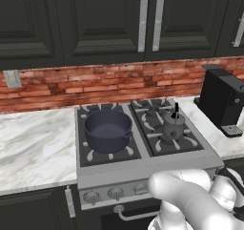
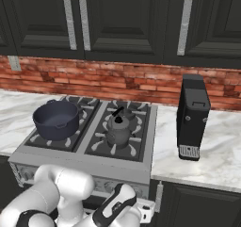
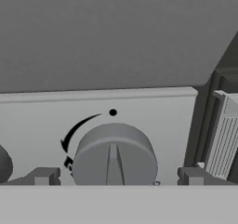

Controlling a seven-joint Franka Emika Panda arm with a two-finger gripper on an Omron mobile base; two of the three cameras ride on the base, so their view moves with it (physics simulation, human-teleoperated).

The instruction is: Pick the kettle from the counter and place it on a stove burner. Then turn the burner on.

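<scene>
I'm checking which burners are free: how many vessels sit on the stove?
2. The kettle sits on the front right burner and the blue pot on the front left one. The two rear burners look bare.

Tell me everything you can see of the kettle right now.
The kettle is small, squat and dark grey with a metallic look. It has a knobbed lid, a thin black handle arching over the top, and a short spout. It stands upright on the grate over the front right stove burner, beside the dark-blue pot on the front left one. Nothing else touches it. No flame shows under it.
</scene>
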